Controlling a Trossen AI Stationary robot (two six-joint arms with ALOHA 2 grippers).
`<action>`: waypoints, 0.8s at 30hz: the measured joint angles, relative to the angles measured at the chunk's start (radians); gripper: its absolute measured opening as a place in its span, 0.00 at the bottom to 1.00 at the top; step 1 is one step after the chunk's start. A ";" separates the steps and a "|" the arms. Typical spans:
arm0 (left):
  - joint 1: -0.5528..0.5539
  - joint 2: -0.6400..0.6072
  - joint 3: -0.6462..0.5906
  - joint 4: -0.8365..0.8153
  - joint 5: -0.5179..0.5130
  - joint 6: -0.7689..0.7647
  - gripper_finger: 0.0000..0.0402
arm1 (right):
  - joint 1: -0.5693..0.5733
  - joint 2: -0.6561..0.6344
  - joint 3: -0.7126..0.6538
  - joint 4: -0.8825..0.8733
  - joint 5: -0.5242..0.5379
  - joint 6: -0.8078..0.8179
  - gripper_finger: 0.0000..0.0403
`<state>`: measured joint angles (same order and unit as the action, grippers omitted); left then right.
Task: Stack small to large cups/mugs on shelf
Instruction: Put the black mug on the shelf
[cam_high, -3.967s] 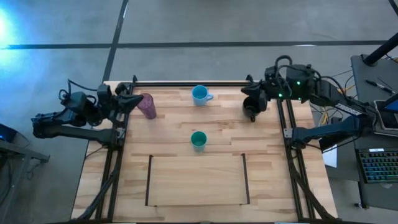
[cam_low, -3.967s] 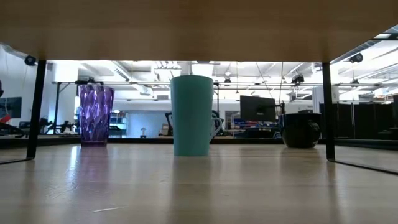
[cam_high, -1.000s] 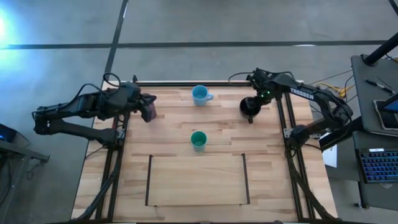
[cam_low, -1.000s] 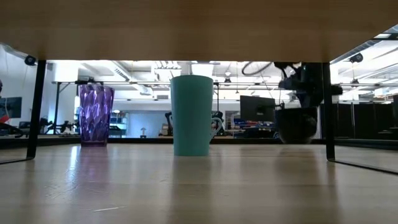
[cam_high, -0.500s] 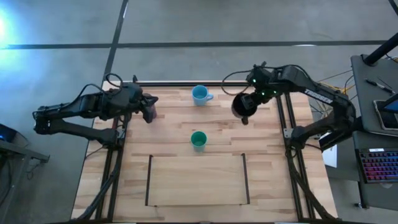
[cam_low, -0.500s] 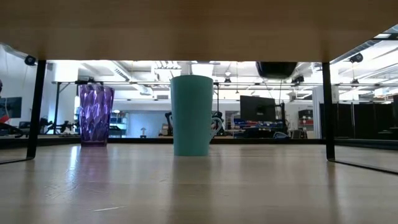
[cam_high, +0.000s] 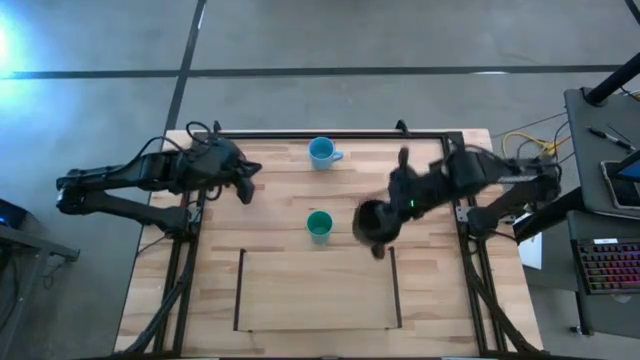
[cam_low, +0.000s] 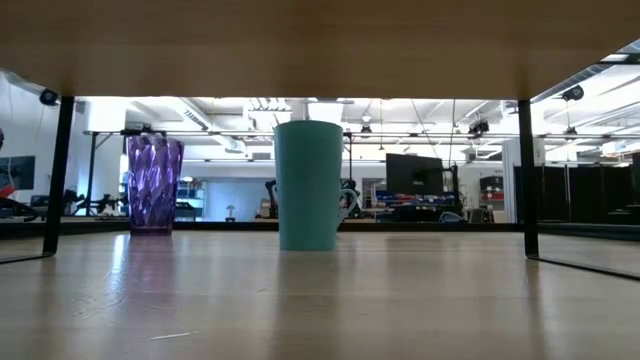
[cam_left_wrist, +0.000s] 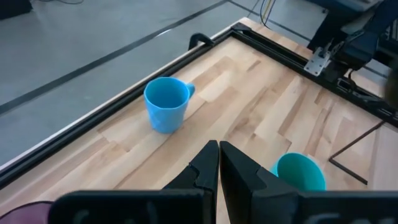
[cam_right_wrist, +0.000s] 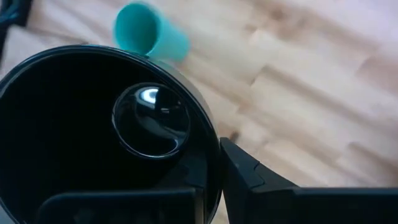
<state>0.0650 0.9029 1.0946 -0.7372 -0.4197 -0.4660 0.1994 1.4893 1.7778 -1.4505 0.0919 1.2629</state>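
Wooden tabletop's outlined shelf (cam_high: 315, 290) at lower centre lies bare: right gripper (cam_high: 385, 222) carries the black mug (cam_high: 368, 222) clamped by its rim toward it, while the left gripper (cam_high: 243, 185), upper left, pinches closed on nothing, leaving green cup (cam_high: 319, 225), blue mug (cam_high: 321, 152) and purple tumbler (cam_low: 153, 185) unplaced

Black mug (cam_right_wrist: 93, 143) right of green cup (cam_right_wrist: 149, 34)

The right arm stretches in from the table's right edge, its gripper (cam_high: 375, 228) clamped, raised above the middle. The left arm lies along the far-left corner, its gripper (cam_left_wrist: 218, 163) pinched closed.
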 joint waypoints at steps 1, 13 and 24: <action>0.000 0.005 0.000 0.001 0.000 0.000 0.00 | 0.036 0.021 0.023 0.003 0.012 0.031 0.03; 0.000 0.014 -0.002 0.030 0.065 0.001 0.00 | 0.247 0.314 0.256 -0.094 0.005 0.211 0.04; -0.017 -0.007 -0.005 0.003 0.131 0.000 0.00 | 0.344 0.357 0.201 -0.111 0.010 0.395 0.08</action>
<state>0.0483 0.8963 1.0893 -0.7343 -0.2892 -0.4656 0.5429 1.8465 1.9792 -1.5612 0.1016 1.6583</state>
